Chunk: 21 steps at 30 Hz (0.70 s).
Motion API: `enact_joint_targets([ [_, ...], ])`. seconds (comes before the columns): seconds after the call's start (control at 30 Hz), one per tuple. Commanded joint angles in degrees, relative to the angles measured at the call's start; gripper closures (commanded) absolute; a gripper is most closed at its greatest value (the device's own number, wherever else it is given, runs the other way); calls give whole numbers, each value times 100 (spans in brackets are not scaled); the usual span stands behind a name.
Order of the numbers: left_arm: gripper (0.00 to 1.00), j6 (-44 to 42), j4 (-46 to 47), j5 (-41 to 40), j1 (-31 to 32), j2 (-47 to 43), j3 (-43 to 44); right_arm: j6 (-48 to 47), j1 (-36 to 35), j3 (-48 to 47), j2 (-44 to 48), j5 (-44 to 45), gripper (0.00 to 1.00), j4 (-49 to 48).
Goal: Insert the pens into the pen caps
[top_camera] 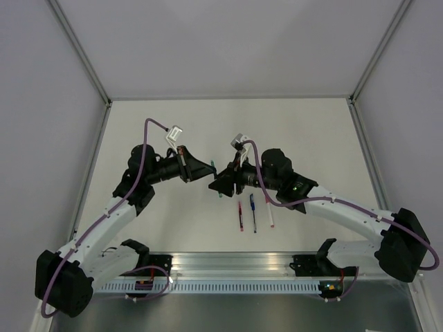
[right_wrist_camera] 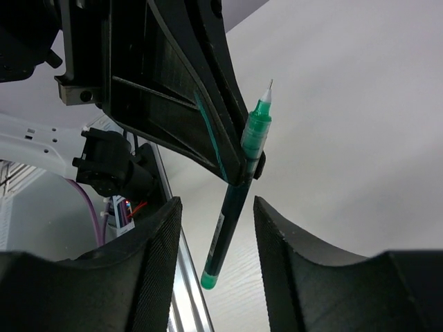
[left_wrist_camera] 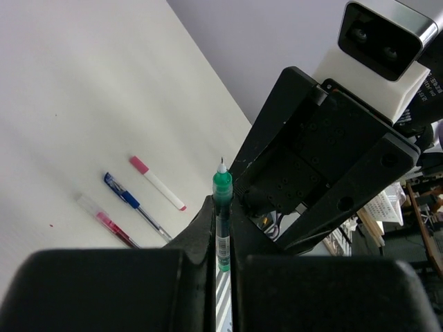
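**Left gripper has the green pen, right gripper open around it**

Your left is clenched on the barrel, tip poking out past the fingers. Your right is released, a finger either side of the pen, not touching it. Red pen, blue pen and white pen lie side by side on the table

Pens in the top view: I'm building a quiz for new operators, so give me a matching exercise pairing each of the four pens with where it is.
Things:
1 green pen
2 red pen
3 blue pen
4 white pen

Places:
A middle of the three lying on the table
B clamped in the left pincer
C leftmost of the three lying there
D rightmost of the three lying there

Pairs: 1-B, 2-C, 3-A, 4-D
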<state>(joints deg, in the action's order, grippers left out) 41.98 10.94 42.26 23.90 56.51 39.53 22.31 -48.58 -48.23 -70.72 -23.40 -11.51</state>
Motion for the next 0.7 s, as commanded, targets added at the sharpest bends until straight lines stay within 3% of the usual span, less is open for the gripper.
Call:
enact_joint_targets([
  [0.0,98,241,382,133,27,-114,-94,186,-47,85,-161,-156,49,-598],
  [0.03,98,232,374,116,27,-131,-112,204,-55,112,-188,-174,54,-668],
  [0.07,98,223,374,116,27,-149,-121,274,-55,138,-223,-183,67,-782],
  [0.1,98,206,348,116,27,-167,-121,292,-55,147,-241,-174,73,-792],
  [0.27,98,171,242,-33,27,-246,-68,301,-64,112,-293,-104,100,-573],
  [0.3,95,179,207,-60,27,-237,-33,301,-55,120,-267,-77,100,-546],
  [0.33,74,179,-2,-243,27,-237,54,292,-55,121,-206,-69,100,-459],
  [0.37,60,179,-187,-410,27,-246,107,275,-55,103,-162,-42,100,-371],
  [0.4,36,179,-354,-568,27,-281,151,205,-55,33,-127,54,100,-231],
  [0.53,12,249,-1075,-1603,27,-369,221,-129,-55,-108,268,669,100,762],
  [0.6,3,250,-1926,-1957,18,-282,362,-200,-55,-3,453,1029,100,1123],
  [0.67,0,223,-2706,-2519,18,-53,652,-200,-3,137,725,1275,100,1325],
])
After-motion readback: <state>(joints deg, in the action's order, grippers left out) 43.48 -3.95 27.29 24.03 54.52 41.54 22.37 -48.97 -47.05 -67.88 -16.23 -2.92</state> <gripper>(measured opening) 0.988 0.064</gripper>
